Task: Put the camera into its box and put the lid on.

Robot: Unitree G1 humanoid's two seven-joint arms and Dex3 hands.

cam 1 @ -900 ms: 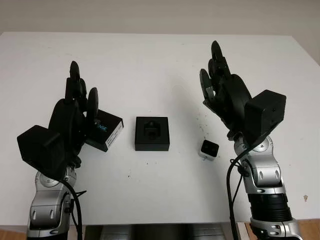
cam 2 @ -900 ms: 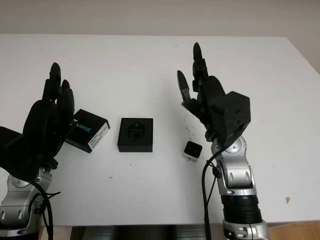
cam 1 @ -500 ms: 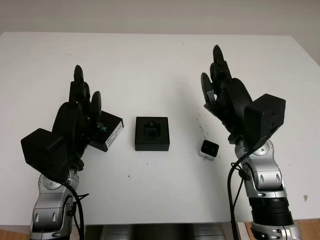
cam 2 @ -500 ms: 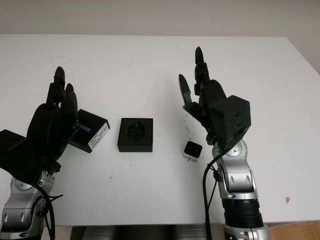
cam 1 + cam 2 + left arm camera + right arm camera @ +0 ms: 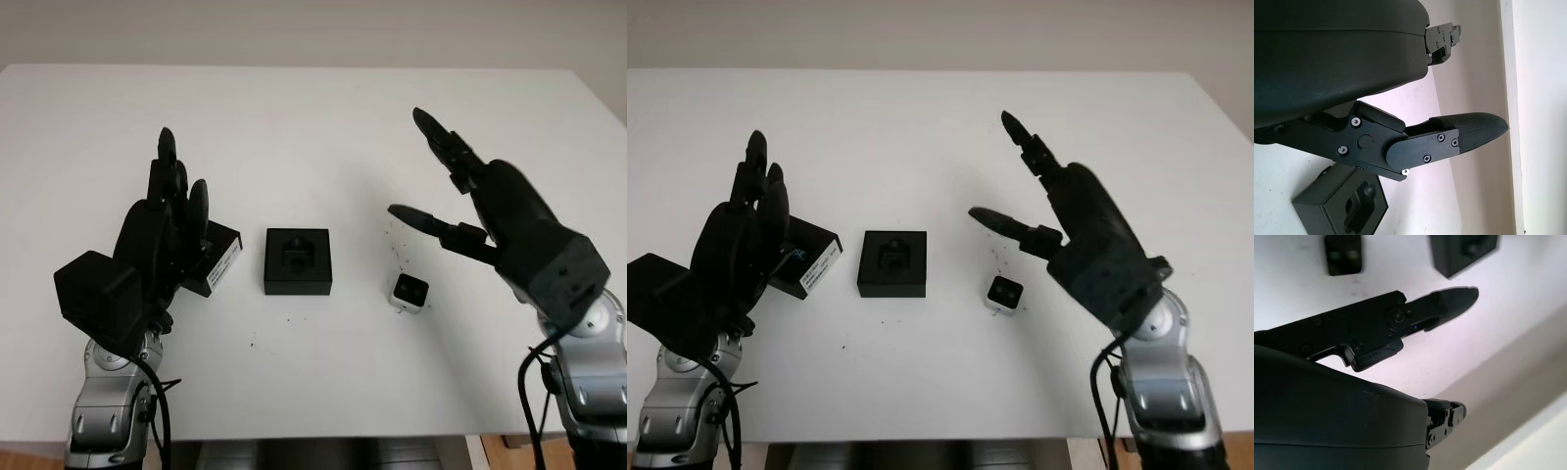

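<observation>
1. The small camera point(image 5: 409, 292) sits on the white table point(image 5: 294, 117), just right of the open black box point(image 5: 298, 260).
2. The lid point(image 5: 809, 257) lies left of the box, partly behind the left hand point(image 5: 162, 230), which is open and holds nothing.
3. The right hand point(image 5: 460, 201), open wide, hangs above the camera without touching it.

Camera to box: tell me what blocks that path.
Nothing visible does. The camera sits on bare table beside the open box, a clear gap between them. The open right hand hangs above the camera.
</observation>
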